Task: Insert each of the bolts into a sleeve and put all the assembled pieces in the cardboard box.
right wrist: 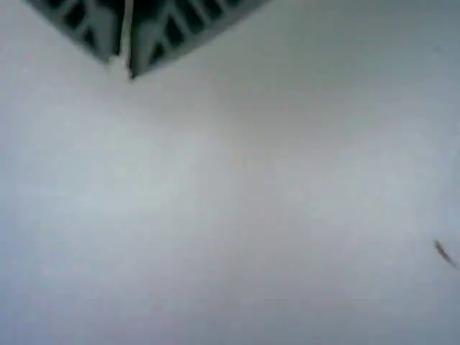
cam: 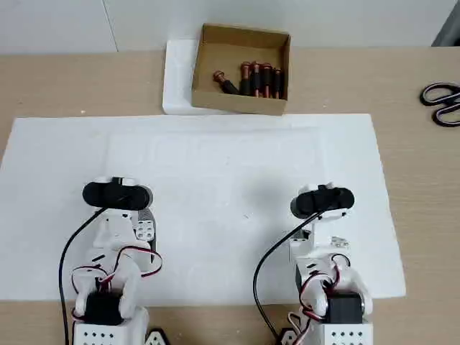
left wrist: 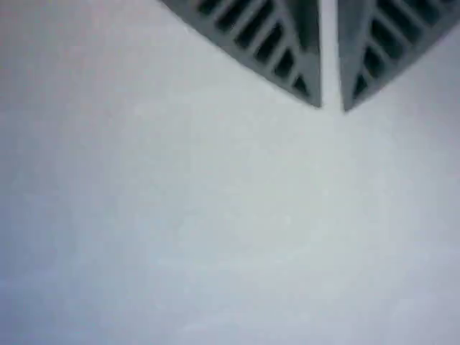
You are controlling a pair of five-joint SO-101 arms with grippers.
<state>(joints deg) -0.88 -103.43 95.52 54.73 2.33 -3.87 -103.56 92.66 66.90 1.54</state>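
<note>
So the cardboard box (cam: 237,105) is sitting at the top centre of the high view, half on a small white pad (cam: 178,75). It's holding what looks like five assembled pieces (cam: 257,79): copper-coloured bolts (cam: 267,70) poking out of dark sleeves (cam: 246,88). Four are lying side by side toward the right wall of the box, and the fifth is lying at an angle to their left.

Those pieces are sitting well apart from both arms, which are resting folded at the lower left and lower right of the frame. A big white sheet (cam: 215,165) is covering most of the tabletop (cam: 57,79) under them. A pair of scissors (cam: 442,100) is lying at the right edge.

The left gripper (left wrist: 332,106) is hanging just over the sheet, its fingers (left wrist: 287,57) pressed nearly together with only a thin slit between them, pinching nothing. The right gripper (right wrist: 124,66) is looking the same, fingers (right wrist: 93,29) drawn together and gripping nothing. There's a tiny dark speck (right wrist: 442,253) sitting on the sheet off to one side of it.
</note>
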